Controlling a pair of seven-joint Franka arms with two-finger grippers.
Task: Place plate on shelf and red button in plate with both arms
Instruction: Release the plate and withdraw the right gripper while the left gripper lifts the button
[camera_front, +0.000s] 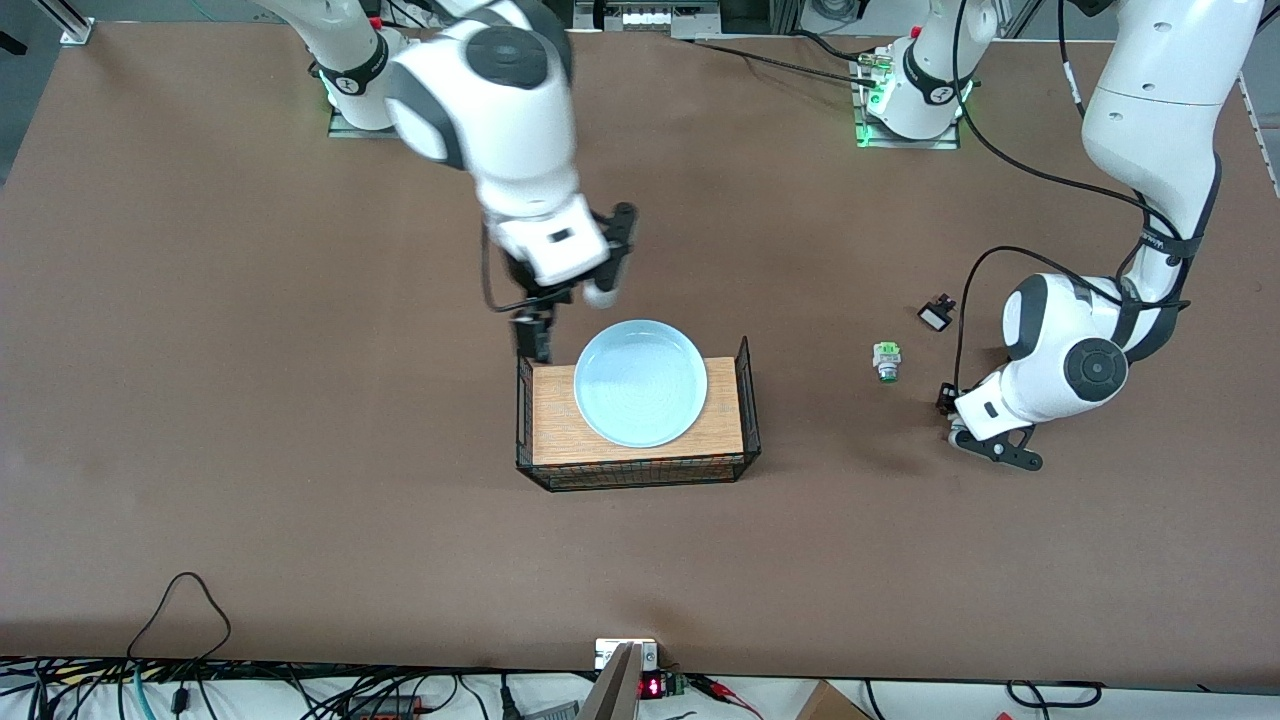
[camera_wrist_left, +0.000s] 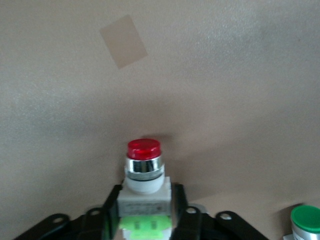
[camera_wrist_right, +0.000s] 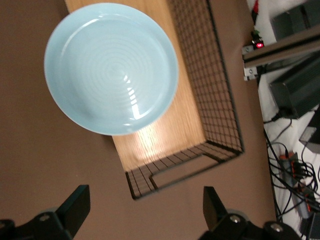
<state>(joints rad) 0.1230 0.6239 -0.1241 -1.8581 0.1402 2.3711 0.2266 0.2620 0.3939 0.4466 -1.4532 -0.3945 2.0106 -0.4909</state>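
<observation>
The pale-blue plate (camera_front: 640, 383) lies on the wooden floor of a black wire basket (camera_front: 745, 400), and its far rim reaches past the basket's far edge. It also shows in the right wrist view (camera_wrist_right: 111, 67). My right gripper (camera_front: 535, 335) is open and empty (camera_wrist_right: 145, 210), high above the table by the basket's far corner at the right arm's end. My left gripper (camera_front: 947, 398) is shut on the red button (camera_wrist_left: 144, 170), gripping its white and green body with the red tip pointing out, low over the table at the left arm's end.
A green-tipped switch (camera_front: 886, 362) stands on the table between the basket and my left gripper, and also shows in the left wrist view (camera_wrist_left: 305, 222). A small black part (camera_front: 936, 314) lies farther from the camera. Cables run along the near table edge.
</observation>
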